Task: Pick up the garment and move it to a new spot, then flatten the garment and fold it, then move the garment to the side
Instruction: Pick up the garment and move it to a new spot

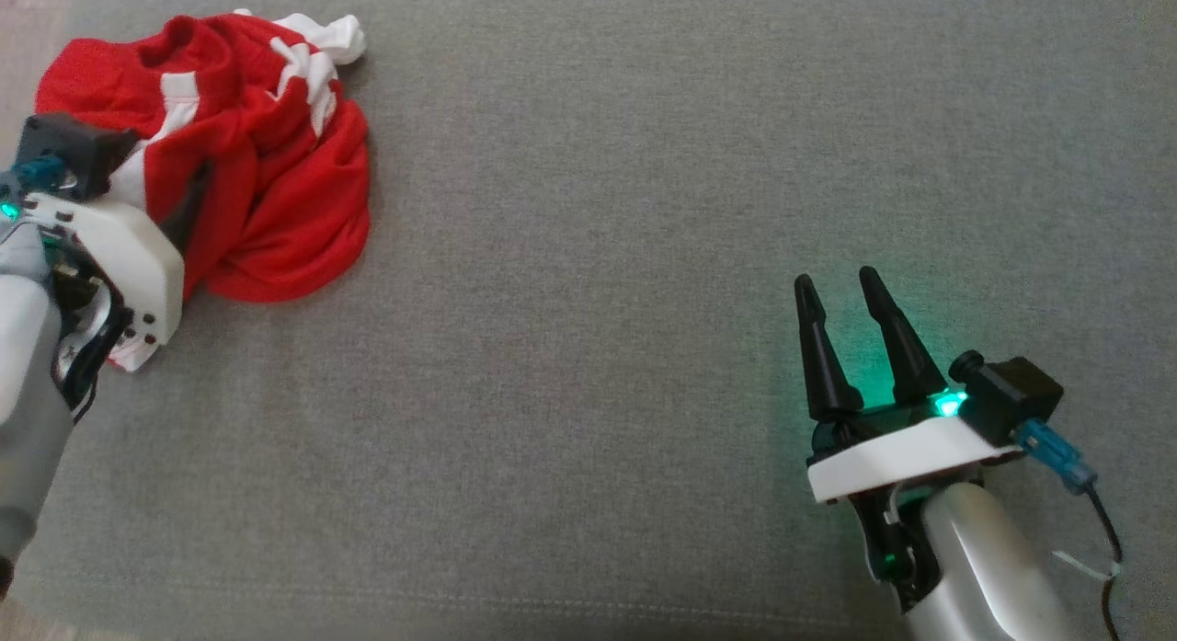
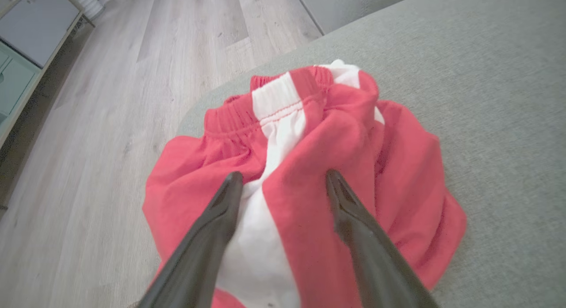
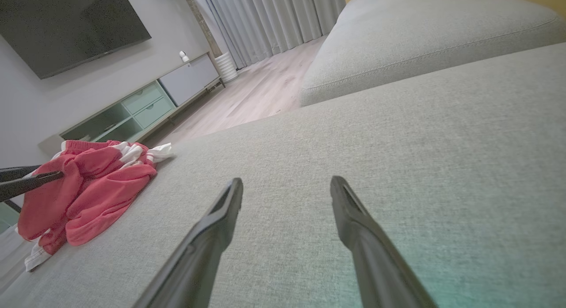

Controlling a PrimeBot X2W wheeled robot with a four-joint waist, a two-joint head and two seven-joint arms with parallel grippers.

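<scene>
The left gripper (image 2: 283,174) is closest in. Its two dark fingers are spread as wide as they go and point down into the garment (image 2: 353,175), one tip by the white stripe and the other on a red fold. Nothing is clamped between them yet.

The garment is a crumpled heap of red shorts with white stripes and an elastic waistband (image 2: 230,115), lying at a rounded corner of the grey sofa seat (image 1: 588,365). It looks light, soft and limp, perhaps a slightly slick sports cloth, so it should bunch and sag when lifted rather than keep its shape. I'd judge the raised fold between the fingers a fair hold for the first move. The firmer waistband looks the better hold for spreading it flat.

Just beyond the garment the seat ends and the wooden floor (image 2: 132,78) begins, so a drag that way risks dropping it. On the garment's other side runs a wide bare stretch of seat. The right gripper (image 1: 837,278) hovers there, well apart from the garment, its fingers equally spread and holding nothing.
</scene>
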